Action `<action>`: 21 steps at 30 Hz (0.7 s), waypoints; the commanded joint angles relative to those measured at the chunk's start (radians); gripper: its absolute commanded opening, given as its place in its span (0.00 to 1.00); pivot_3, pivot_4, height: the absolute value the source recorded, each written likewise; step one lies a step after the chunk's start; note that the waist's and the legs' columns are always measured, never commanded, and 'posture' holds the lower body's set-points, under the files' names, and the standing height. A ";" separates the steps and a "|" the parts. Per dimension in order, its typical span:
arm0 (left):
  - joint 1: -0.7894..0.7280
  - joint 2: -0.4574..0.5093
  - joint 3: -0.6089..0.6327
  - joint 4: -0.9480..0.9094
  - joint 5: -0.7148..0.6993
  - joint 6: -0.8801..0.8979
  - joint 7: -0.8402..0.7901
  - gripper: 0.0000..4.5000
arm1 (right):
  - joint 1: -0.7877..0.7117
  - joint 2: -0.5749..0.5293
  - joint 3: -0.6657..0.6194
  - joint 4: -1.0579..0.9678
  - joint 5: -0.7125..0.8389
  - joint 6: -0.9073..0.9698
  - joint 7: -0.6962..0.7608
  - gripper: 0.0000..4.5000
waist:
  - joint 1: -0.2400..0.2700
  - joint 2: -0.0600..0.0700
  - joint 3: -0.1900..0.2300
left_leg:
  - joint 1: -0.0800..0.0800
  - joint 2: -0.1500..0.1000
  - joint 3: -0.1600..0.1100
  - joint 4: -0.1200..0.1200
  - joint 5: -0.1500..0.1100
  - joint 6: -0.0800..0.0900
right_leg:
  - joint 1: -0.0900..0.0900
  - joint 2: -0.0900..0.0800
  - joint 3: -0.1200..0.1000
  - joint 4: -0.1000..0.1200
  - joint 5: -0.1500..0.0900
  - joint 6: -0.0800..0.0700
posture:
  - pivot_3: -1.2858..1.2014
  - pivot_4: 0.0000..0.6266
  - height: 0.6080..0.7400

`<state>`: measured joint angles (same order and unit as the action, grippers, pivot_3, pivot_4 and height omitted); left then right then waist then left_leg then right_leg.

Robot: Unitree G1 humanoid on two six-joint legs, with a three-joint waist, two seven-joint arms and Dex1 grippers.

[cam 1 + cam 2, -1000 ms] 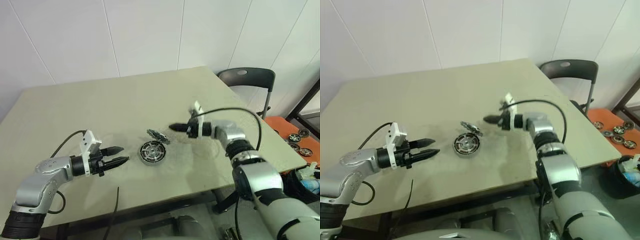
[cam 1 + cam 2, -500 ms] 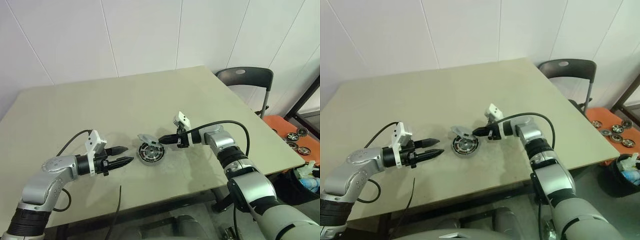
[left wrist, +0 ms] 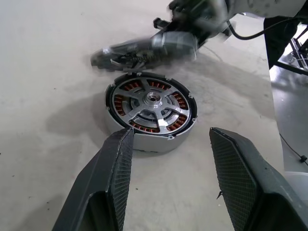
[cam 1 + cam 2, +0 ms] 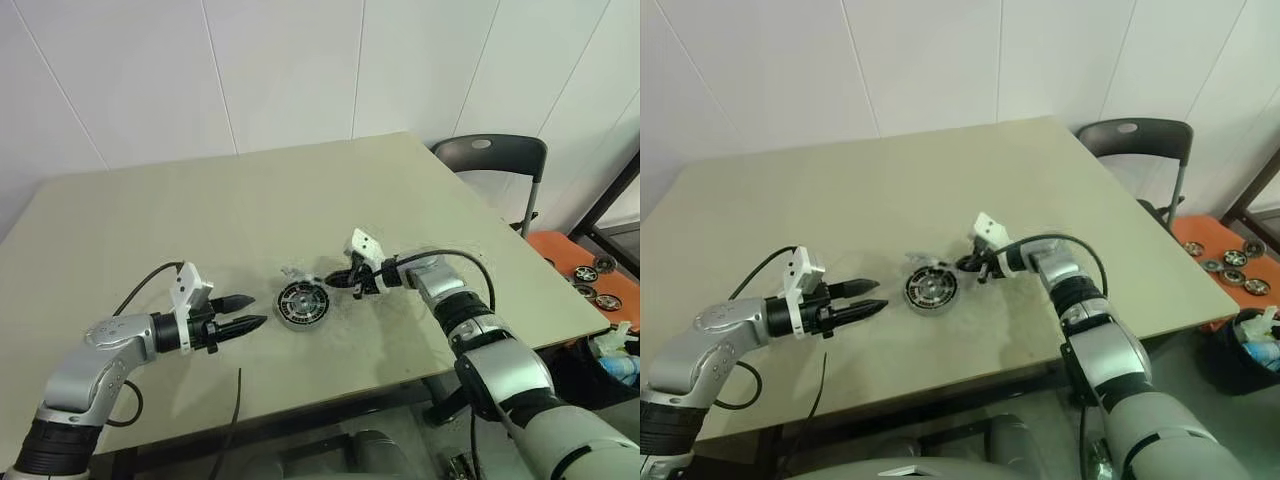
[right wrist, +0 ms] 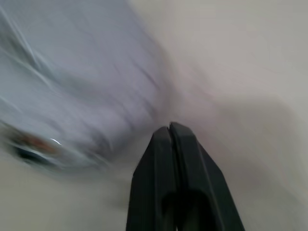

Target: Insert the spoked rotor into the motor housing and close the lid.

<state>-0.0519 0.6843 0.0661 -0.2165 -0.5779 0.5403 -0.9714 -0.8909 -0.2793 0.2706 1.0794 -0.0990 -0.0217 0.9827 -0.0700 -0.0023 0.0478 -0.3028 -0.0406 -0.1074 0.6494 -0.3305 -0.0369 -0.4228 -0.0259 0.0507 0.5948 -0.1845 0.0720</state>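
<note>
The motor housing [image 4: 303, 304] stands on the table, a silvery cup with copper windings. The spoked rotor [image 3: 151, 98] lies inside it, its pale spokes and hub over the windings. The lid [image 3: 139, 50], a grey disc blurred by motion, is tilted at the housing's far rim. My right gripper [image 4: 335, 279] is shut, with its tips against the lid's right edge and nothing between them. My left gripper [image 4: 250, 311] hangs open just left of the housing, not touching it. In the left wrist view its fingers [image 3: 113, 183] frame the housing.
A dark chair [image 4: 490, 160] stands past the table's right corner. An orange tray [image 4: 590, 268] with more round motor parts sits low at the right. A black cable [image 4: 235, 410] hangs at the table's front edge.
My shut right gripper swung left and down to the lid, which went from leaning still against the housing to moving. The left arm stayed put.
</note>
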 commanded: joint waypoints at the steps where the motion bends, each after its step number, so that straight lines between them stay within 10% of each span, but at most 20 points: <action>1: -0.018 -0.002 0.016 -0.024 -0.007 -0.006 0.002 0.60 | -0.054 -0.027 0.003 0.084 -0.057 -0.076 -0.075 0.01 | 0.001 -0.001 0.000 | 0.000 0.000 0.000 0.000 0.000 0.000 | 0.001 0.000 0.000 0.000 0.000 0.000 | 0.52 0.00 1.00; 10: -0.012 -0.010 0.015 -0.026 -0.006 -0.008 0.006 0.60 | -0.083 -0.014 -0.052 0.149 -0.062 -0.109 -0.167 0.01 | 0.002 -0.003 -0.002 | 0.001 0.000 0.000 0.002 0.000 0.000 | 0.007 0.000 0.001 0.000 -0.004 -0.001 | 0.52 0.00 1.00; 21: -0.017 -0.014 0.013 -0.018 -0.005 -0.010 0.006 0.60 | -0.108 0.002 -0.309 0.001 0.267 0.229 0.261 0.01 | -0.002 -0.001 -0.001 | 0.012 0.001 -0.002 -0.002 0.000 0.000 | 0.012 0.001 0.000 0.000 -0.002 0.003 | 0.52 0.00 1.00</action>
<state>-0.0521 0.6672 0.0643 -0.2172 -0.5780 0.5400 -0.9612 -0.9981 -0.2664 -0.0286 1.1314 0.1412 0.1726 1.1892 -0.0715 -0.0031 0.0472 -0.2908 -0.0396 -0.1089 0.6475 -0.3306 -0.0366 -0.4111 -0.0246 0.0505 0.5942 -0.1865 0.0751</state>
